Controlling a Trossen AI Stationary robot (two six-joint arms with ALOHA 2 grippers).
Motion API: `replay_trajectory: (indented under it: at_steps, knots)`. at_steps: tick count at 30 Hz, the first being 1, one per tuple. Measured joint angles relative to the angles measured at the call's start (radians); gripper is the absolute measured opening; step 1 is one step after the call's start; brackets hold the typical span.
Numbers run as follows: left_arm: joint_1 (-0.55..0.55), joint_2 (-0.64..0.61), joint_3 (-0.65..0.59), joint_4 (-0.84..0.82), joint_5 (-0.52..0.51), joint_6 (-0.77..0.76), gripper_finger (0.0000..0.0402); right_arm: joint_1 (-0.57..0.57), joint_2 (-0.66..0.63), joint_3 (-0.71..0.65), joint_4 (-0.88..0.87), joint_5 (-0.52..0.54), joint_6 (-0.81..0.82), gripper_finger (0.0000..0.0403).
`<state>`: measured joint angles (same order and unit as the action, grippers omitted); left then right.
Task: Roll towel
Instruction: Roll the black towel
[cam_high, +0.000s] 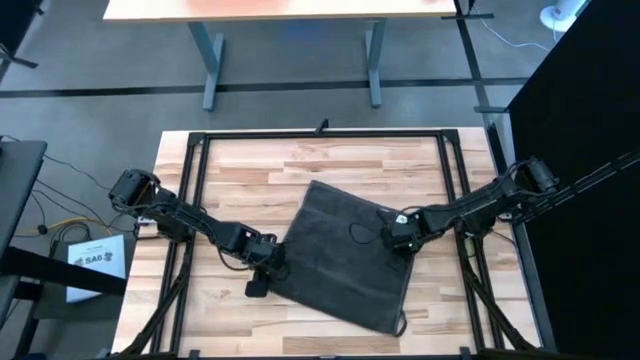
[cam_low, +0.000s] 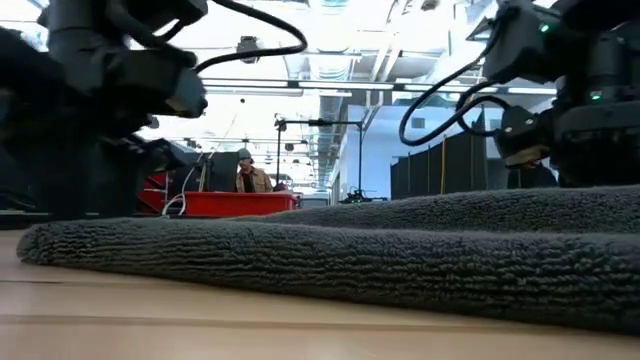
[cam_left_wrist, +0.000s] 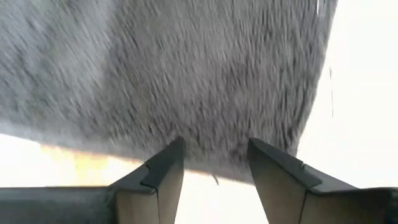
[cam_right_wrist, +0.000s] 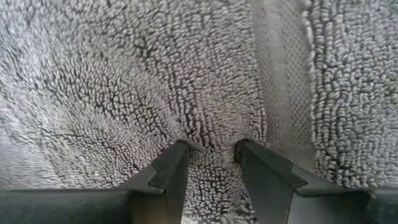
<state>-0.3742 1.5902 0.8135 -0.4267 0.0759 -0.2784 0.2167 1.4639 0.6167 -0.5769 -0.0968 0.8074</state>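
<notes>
The bench (cam_high: 330, 160) is pale butcher-block wood set inside a black metal frame, standing on a grey floor. The towel (cam_high: 345, 255), dark charcoal terry, lies spread flat and turned askew across the middle of the bench, one corner pointing toward the near edge. The left pincer (cam_high: 272, 268) sits low at the towel's left edge, its fingers (cam_left_wrist: 163, 174) spread with the hem of the cloth lying between them; whether it grips the cloth cannot be told. The right pincer (cam_high: 400, 235) rests down on the towel's upper right part, its fingers (cam_right_wrist: 171, 171) parted and pressed into the pile, with a ridge of loops bunched between them beside a woven band. Above the bench, a second table (cam_high: 290, 10) with grey legs stands on the floor, and a dark partition (cam_high: 580, 120) fills the right side. In the low view the room behind is bright, with ceiling lights, a red cabinet (cam_low: 235, 203) and a person (cam_low: 250, 175) seated behind it.
</notes>
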Motion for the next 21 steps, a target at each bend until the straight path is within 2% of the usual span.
replay_trajectory:
  at_steps: [2, 5, 10, 13, 16, 19, 21]
  knots:
    - [-0.018, 0.0, 0.0, -0.029, -0.018, -0.007, 0.0162, -0.033, -0.004, 0.0, -0.002, -0.006, -0.032, 0.0134]
    - [-0.034, 0.0, 0.0, -0.047, -0.021, -0.025, 0.0162, -0.08, -0.038, -0.005, -0.013, 0.054, -0.075, 0.0134]
    - [-0.018, -0.008, 0.034, -0.044, -0.022, -0.07, 0.0162, -0.092, -0.173, -0.007, 0.013, 0.053, -0.051, 0.0134]
    - [0.021, -0.011, 0.108, -0.026, -0.039, -0.069, 0.0162, -0.016, -0.255, -0.002, 0.103, 0.028, 0.007, 0.0134]
    - [0.084, -0.011, 0.183, -0.025, -0.095, -0.02, 0.0162, 0.091, -0.283, -0.002, 0.233, 0.032, 0.091, 0.0134]
    - [0.186, -0.003, 0.238, -0.017, -0.15, 0.03, 0.0162, 0.225, -0.253, -0.001, 0.345, 0.076, 0.184, 0.0134]
    - [0.274, 0.011, 0.248, 0.008, -0.125, 0.06, 0.0162, 0.305, -0.202, -0.001, 0.407, 0.116, 0.251, 0.0134]
